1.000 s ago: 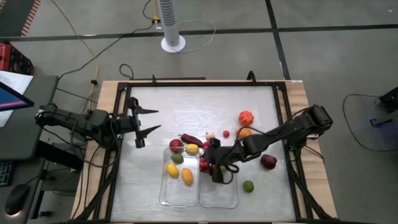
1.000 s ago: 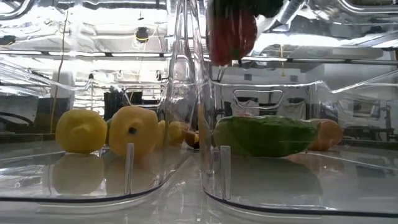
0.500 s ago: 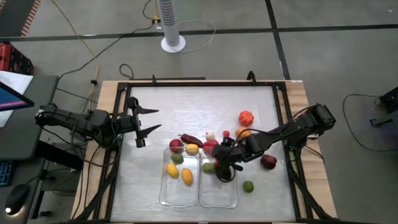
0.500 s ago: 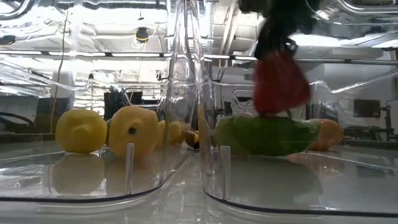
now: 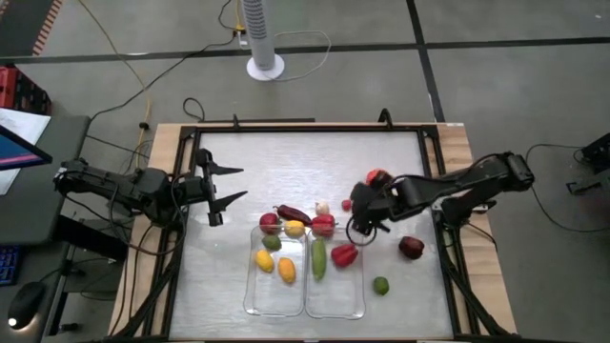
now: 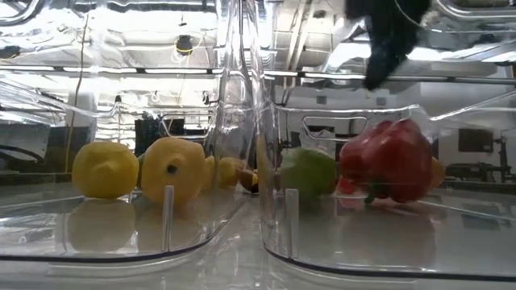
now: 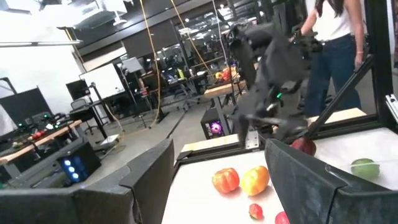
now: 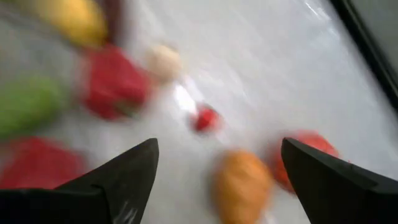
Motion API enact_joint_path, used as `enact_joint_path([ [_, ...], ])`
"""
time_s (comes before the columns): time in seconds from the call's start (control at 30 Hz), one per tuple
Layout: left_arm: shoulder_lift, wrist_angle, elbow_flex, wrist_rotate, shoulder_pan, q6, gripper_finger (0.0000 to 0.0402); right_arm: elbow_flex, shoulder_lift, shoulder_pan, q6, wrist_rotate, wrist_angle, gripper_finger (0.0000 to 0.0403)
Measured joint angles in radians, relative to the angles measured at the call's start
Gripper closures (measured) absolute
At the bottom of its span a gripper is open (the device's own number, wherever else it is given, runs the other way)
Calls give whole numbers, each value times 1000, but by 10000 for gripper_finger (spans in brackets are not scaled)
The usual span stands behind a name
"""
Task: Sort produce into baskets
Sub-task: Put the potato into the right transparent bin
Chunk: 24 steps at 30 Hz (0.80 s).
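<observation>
Your right hand (image 5: pixel 360 211) hangs wide and empty just beside the right basket (image 5: pixel 335 303), where the red pepper (image 5: pixel 344 254) lies. The orange fruit (image 8: pixel 241 185) near it looks light, hard, slippery; grip its middle. Your left hand (image 5: pixel 225 186) waits open.

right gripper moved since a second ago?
Yes. In the high view the right gripper has pulled back from over the right basket toward the table's right edge, open and empty; the red pepper now lies in that basket.
</observation>
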Motion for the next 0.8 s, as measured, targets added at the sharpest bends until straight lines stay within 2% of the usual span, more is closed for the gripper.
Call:
enact_joint_path([
  [0.23, 0, -10, 0, 0, 0, 7, 162, -161, 8, -83, 46, -13, 10, 42],
  [0.43, 0, -22, 0, -21, 0, 8, 162, -280, 15, -90, 64, -64, 118, 42],
  [0.63, 0, -26, 0, -24, 0, 7, 162, -379, 61, -93, 81, -69, 150, 43],
  [0.8, 0, -26, 0, -24, 0, 11, 162, -424, 103, -103, 77, -65, 222, 63],
])
